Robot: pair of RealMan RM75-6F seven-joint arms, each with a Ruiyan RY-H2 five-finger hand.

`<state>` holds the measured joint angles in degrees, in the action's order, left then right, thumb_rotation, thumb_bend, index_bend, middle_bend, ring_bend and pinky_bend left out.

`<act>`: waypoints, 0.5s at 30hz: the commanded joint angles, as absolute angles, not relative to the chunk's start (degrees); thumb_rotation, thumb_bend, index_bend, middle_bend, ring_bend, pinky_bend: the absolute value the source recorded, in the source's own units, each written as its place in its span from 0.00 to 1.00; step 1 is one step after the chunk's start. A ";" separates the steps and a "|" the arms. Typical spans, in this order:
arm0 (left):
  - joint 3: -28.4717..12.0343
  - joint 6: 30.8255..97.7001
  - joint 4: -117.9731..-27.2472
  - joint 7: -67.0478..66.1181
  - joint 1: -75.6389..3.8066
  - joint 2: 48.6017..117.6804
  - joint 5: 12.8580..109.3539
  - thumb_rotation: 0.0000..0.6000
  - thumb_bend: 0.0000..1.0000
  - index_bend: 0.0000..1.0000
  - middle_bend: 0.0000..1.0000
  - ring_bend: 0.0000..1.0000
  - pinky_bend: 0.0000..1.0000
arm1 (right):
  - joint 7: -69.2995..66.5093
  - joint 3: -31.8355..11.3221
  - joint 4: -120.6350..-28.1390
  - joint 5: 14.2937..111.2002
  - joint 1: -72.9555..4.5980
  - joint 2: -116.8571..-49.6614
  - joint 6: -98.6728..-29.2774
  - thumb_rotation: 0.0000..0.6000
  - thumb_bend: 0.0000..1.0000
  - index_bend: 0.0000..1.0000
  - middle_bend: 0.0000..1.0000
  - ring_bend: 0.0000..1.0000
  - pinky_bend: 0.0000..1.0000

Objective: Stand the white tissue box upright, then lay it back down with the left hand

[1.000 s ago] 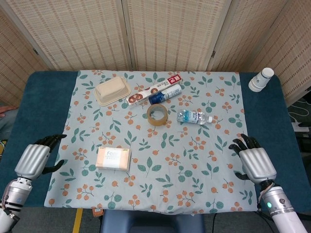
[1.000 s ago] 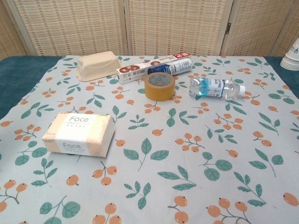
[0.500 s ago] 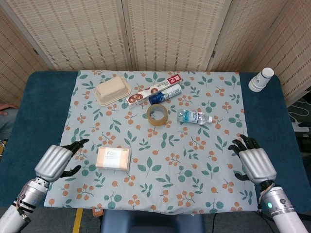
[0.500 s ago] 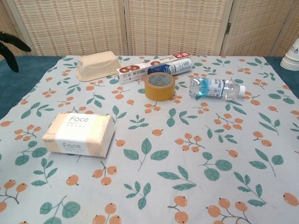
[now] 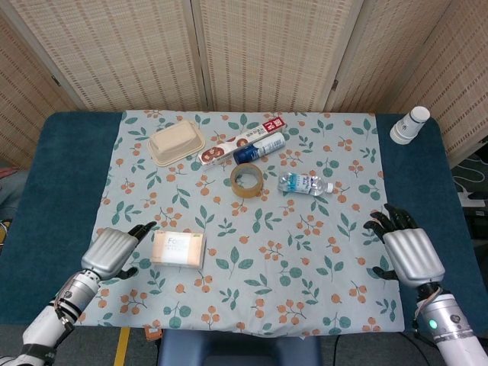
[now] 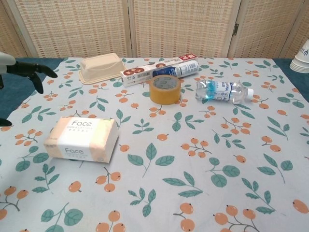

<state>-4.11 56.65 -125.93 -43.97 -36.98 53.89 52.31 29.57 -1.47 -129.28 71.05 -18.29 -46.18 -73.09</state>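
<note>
The white tissue box point(image 5: 178, 248) point(image 6: 81, 139) lies flat on the floral cloth, its "Face" label up. Just to its left hovers my left hand point(image 5: 114, 252), open, fingers spread and pointing toward the box without touching it. In the chest view only its dark fingertips point(image 6: 34, 71) show at the left edge, above the cloth. Far across the table my right hand point(image 5: 406, 252) sits open near the right edge of the cloth, holding nothing.
Behind the box lie a beige lidded container point(image 5: 176, 143), a long carton point(image 5: 240, 140) with a blue-white tube, a roll of brown tape point(image 5: 247, 180) and a water bottle point(image 5: 305, 184) on its side. A paper cup stack point(image 5: 409, 125) stands at the back right.
My left hand has swept rightward from the table's left edge until it is beside the tissue box. The box has not moved; the right hand has shifted slightly.
</note>
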 commanded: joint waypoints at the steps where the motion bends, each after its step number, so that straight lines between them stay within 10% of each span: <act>1: -3.34 62.94 -130.57 -58.81 -46.50 58.65 35.61 1.00 0.20 0.00 0.11 0.87 0.97 | 29.27 -1.55 -129.41 71.35 -18.18 -45.91 -73.08 1.00 0.07 0.29 0.15 0.00 0.11; 15: -5.26 82.75 -133.54 -68.75 -54.67 74.73 21.16 1.00 0.20 0.01 0.11 0.87 0.97 | 27.60 -2.12 -130.04 73.01 -17.36 -44.54 -73.68 1.00 0.07 0.29 0.15 0.00 0.11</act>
<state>-4.13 79.50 -132.80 -66.64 -52.76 72.44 23.56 27.62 -2.08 -130.01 72.98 -17.37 -44.57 -73.65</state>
